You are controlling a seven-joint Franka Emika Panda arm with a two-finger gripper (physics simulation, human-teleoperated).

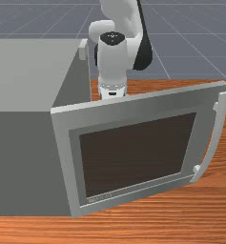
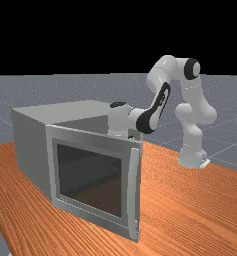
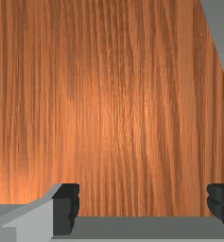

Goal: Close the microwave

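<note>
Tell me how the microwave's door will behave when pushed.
The door looks stiff, a flat framed panel. It should swing rather than slide, since one side edge meets the microwave's body. Its smooth face may be slippery.

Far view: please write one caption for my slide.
A Panda arm reaches behind the open door of a grey microwave on a wooden table.

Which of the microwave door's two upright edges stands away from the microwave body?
The one beside the curved handle, at the front view's right. The other upright edge of the door meets the microwave body at its corner.
</note>
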